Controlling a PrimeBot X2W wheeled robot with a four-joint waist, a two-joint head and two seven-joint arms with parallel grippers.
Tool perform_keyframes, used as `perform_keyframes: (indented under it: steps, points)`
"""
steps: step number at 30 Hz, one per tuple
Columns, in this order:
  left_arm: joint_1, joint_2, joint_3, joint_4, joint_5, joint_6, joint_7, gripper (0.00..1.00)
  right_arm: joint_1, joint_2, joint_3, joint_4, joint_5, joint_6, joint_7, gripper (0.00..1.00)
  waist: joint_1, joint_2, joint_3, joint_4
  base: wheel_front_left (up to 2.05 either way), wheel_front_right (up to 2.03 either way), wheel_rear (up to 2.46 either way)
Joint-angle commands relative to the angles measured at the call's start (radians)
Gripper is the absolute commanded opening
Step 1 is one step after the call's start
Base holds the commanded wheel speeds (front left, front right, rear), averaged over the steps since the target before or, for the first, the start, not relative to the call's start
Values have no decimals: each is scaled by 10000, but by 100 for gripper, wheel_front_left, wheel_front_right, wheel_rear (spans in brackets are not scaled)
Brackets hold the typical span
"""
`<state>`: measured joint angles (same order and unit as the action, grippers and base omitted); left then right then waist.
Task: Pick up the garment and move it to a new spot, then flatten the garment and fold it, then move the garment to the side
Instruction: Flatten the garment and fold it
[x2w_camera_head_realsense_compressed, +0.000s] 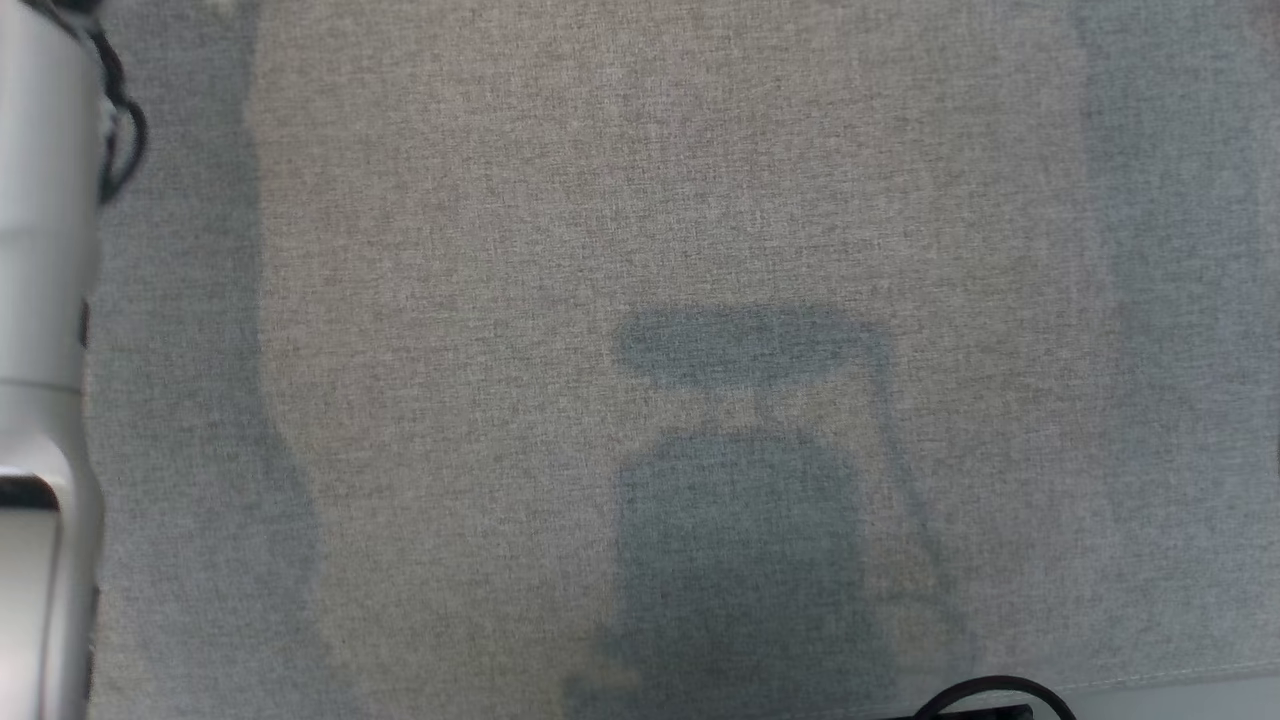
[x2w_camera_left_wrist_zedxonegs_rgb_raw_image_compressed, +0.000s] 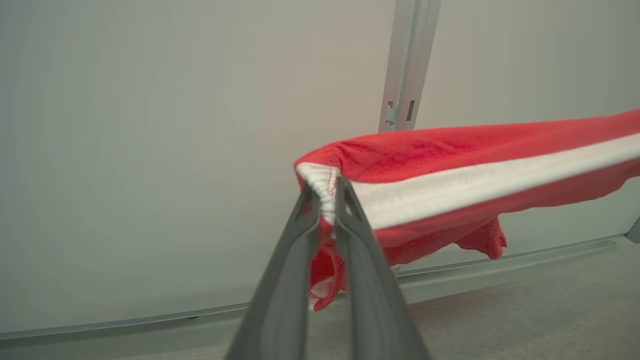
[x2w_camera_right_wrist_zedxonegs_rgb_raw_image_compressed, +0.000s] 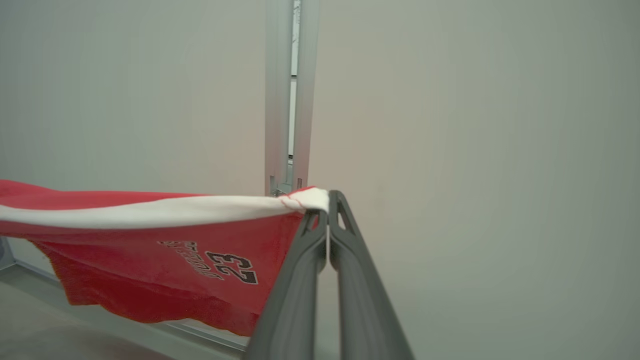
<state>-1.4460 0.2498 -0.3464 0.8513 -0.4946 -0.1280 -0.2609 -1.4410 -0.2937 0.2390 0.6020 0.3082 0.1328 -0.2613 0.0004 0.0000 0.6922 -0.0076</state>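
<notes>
The garment (x2w_camera_left_wrist_zedxonegs_rgb_raw_image_compressed: 450, 155) is a red piece with a broad white band and black lettering with the number 23 (x2w_camera_right_wrist_zedxonegs_rgb_raw_image_compressed: 220, 265). It hangs stretched in the air above the grey cloth surface. In the left wrist view my left gripper (x2w_camera_left_wrist_zedxonegs_rgb_raw_image_compressed: 327, 192) is shut on one end of the white band, with red fabric bunched between and below the fingers. In the right wrist view my right gripper (x2w_camera_right_wrist_zedxonegs_rgb_raw_image_compressed: 327, 207) is shut on the other end of the band. The garment sags away to that view's left. A pale forearm (x2w_camera_head_realsense_compressed: 45, 350) runs along the left edge of the head view.
A grey woven table cover (x2w_camera_head_realsense_compressed: 640, 250) spans the head view, with the robot's shadow (x2w_camera_head_realsense_compressed: 740, 500) in the lower middle. A plain pale wall with a vertical metal rail (x2w_camera_left_wrist_zedxonegs_rgb_raw_image_compressed: 407, 65) stands behind the table. A black cable (x2w_camera_head_realsense_compressed: 990, 695) loops at the head view's bottom edge.
</notes>
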Motion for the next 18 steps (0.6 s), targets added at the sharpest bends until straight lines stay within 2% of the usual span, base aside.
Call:
perform_keyframes:
  steps: [1, 5, 10, 14, 18]
  points:
    - [600, 31, 104, 98, -176, -1, -45, 0, 568, -354, 352, -349, 204, -39, -42, 0, -4, 0, -212, -52, 0, 0, 0]
    - [2903, -257, -775, 258, -953, -7, -45, 0, 2786, -929, 1194, -1205, 1362, -36, -43, 0, -4, 0, -808, -150, 0, 0, 0]
    - [5288, -91, -1314, 210, -2236, -7, -14, 0, 5297, -1641, 1678, -1858, 2498, -39, -46, 0, -4, 0, -1711, -217, 0, 0, 0]
    - [6840, 13, -1514, 209, -2527, -6, 13, 0, 6884, -2034, 2383, -2076, 3312, -39, -46, 0, -4, 0, -2541, -355, 0, 0, 0]
    - [8237, -64, -1191, 225, -2733, 1, 24, 0, 8464, -1927, 2712, -1943, 3644, -44, -46, 0, -4, 0, -3450, -437, 0, 0, 0]
